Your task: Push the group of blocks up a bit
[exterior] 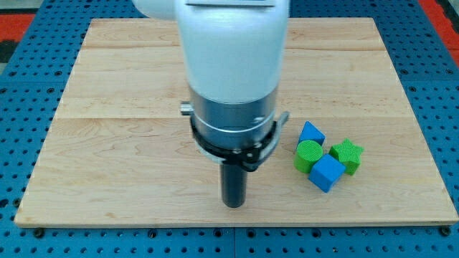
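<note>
A tight group of blocks sits at the view's lower right of the wooden board. It holds a blue triangular block at the top, a green cylinder below it, a blue cube at the bottom and a green star-shaped block on the right. They touch or nearly touch one another. My tip rests on the board near its bottom edge, well to the left of the group and about level with the blue cube. It touches no block.
The arm's white and grey body hangs over the board's middle and hides the surface behind it. Blue perforated table surrounds the board on all sides.
</note>
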Tool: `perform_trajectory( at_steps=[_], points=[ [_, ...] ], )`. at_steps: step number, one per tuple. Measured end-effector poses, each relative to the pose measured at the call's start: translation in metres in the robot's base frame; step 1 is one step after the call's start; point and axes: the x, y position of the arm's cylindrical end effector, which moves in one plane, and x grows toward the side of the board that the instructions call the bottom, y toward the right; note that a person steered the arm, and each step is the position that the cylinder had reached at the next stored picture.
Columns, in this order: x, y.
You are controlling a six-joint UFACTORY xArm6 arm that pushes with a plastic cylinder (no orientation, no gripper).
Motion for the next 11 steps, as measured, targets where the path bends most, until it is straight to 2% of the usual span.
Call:
perform_trajectory(
  at_steps=[2,3,9,11],
  points=[
    [0.0,0.106],
    [0.0,0.132],
    [-0.025,0.159],
    [-0.061,0.166]
  ],
)
